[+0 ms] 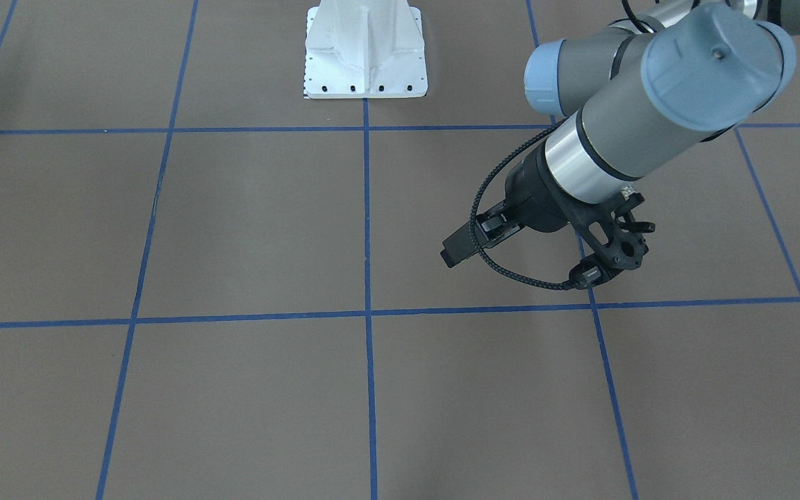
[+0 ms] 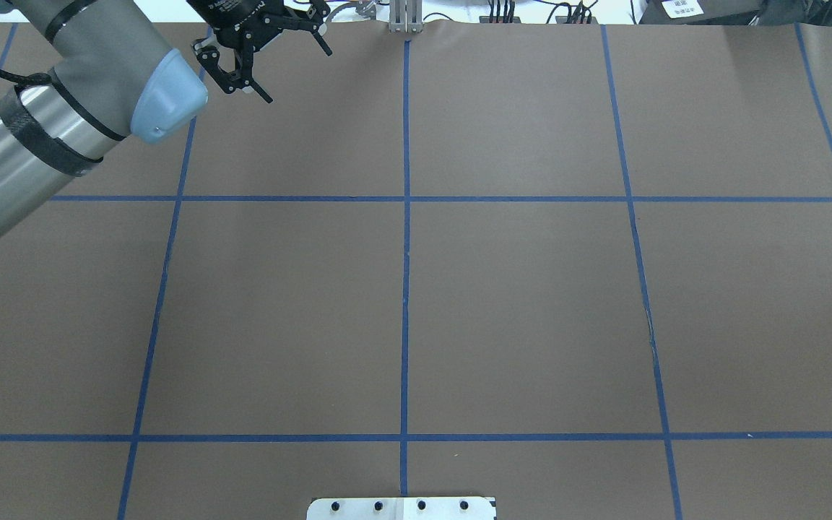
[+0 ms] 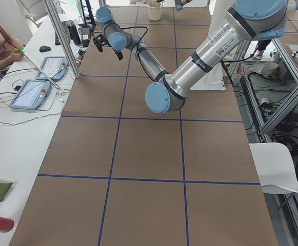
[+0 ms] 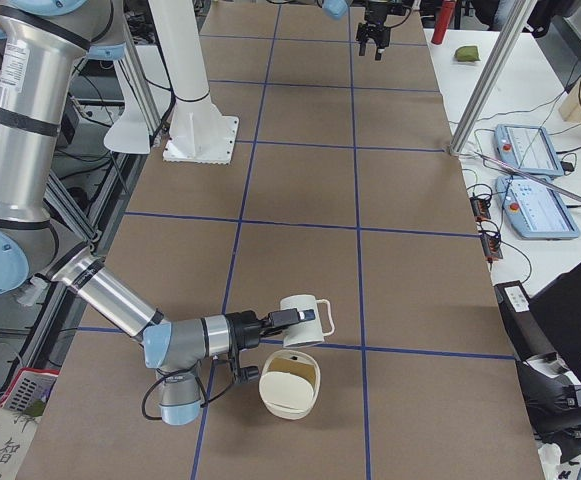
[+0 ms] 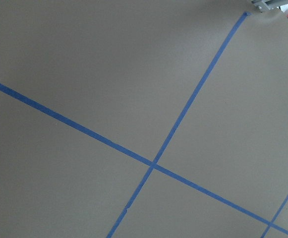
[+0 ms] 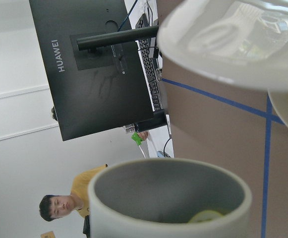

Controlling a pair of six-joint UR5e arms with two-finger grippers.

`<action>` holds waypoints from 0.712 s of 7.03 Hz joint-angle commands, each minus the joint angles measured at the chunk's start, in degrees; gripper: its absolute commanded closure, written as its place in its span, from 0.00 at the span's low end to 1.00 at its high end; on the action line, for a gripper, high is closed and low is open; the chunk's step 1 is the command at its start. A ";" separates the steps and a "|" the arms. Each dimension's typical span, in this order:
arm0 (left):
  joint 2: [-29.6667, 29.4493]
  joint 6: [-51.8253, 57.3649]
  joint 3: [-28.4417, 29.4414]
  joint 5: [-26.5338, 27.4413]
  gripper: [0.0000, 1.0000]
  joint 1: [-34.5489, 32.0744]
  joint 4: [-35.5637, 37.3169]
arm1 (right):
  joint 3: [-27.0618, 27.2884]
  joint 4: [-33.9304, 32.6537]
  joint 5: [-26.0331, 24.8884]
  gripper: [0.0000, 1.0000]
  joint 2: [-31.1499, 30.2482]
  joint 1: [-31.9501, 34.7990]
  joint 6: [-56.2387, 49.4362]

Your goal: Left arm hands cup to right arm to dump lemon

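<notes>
My right gripper (image 4: 270, 325) is shut on the cream-white cup (image 4: 307, 320) and holds it tipped on its side just above a cream bowl (image 4: 290, 385) at the table's right end. In the right wrist view the cup's grey inside (image 6: 168, 191) fills the bottom, and the yellow-green lemon slice (image 6: 205, 215) lies against its lower wall. The bowl's rim (image 6: 218, 54) is right beyond the cup's mouth. My left gripper (image 1: 518, 267) is open and empty, hovering high over the brown table far from the cup; it also shows in the overhead view (image 2: 271, 65).
The white robot base (image 1: 365, 55) stands at the table's near-robot edge. Blue tape lines (image 2: 405, 289) grid the brown table. Teach pendants (image 4: 530, 150) lie on the side bench. A monitor (image 6: 89, 64) and an operator (image 6: 59, 208) are beyond the table's end.
</notes>
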 commanded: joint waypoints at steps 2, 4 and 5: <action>0.00 0.05 -0.01 0.10 0.00 -0.20 0.07 | -0.35 2.44 -0.05 0.98 0.24 0.00 9.35; -0.09 0.05 -0.01 0.10 0.00 -0.11 0.07 | -0.53 3.68 -0.05 0.98 0.33 0.00 14.27; -0.09 -0.04 -0.01 0.10 0.00 0.24 0.07 | -0.96 5.77 -0.23 0.98 0.24 0.00 16.13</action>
